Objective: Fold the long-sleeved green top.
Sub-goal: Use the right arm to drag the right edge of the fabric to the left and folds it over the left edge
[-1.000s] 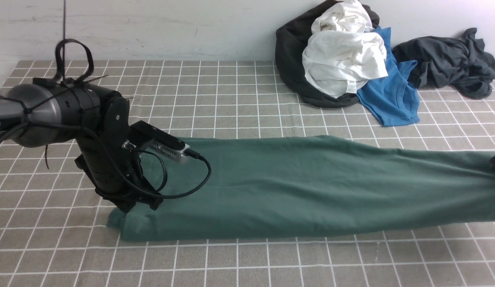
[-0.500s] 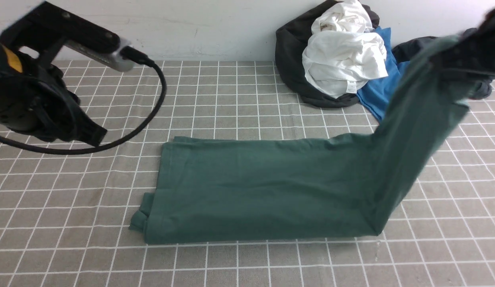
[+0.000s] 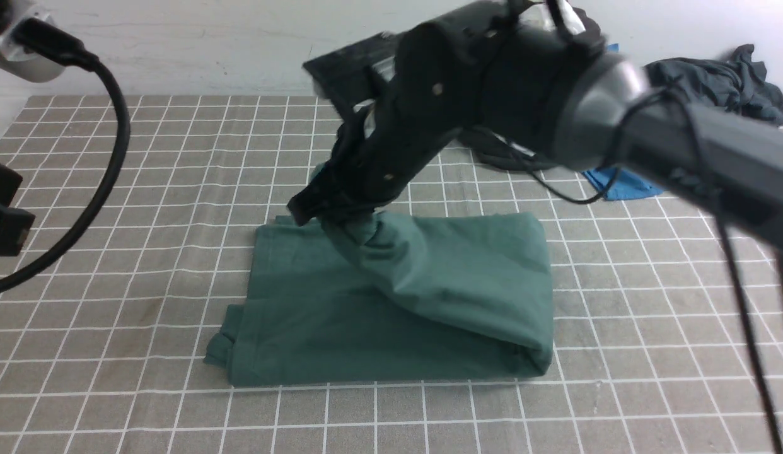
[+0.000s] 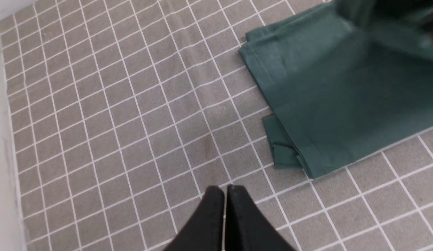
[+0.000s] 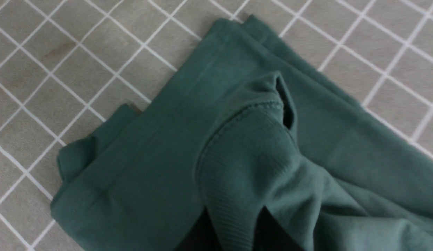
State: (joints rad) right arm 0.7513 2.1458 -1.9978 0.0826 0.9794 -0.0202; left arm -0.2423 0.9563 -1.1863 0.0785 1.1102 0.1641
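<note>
The green long-sleeved top (image 3: pixel 398 309) lies folded into a band on the checked cloth, its right half doubled over leftward. My right gripper (image 3: pixel 322 211) is shut on the top's ribbed hem edge (image 5: pixel 237 181) and holds it just above the top's far left part. The lifted layer slopes from the gripper down to a fold at the right (image 3: pixel 530 353). My left gripper (image 4: pixel 225 190) is shut and empty, raised over bare cloth to the left of the top (image 4: pixel 342 97).
The checked grey tablecloth (image 3: pixel 177 157) covers the table. Behind the right arm at the back wall lie a dark grey garment (image 3: pixel 725 94) and a bit of bright blue t-shirt (image 3: pixel 625 186). The left arm's cable (image 3: pixel 108 157) hangs at far left.
My right gripper has carried the top's right end up and across to the left, doubling the band over itself. My left arm has pulled away up and to the left, off the top.
</note>
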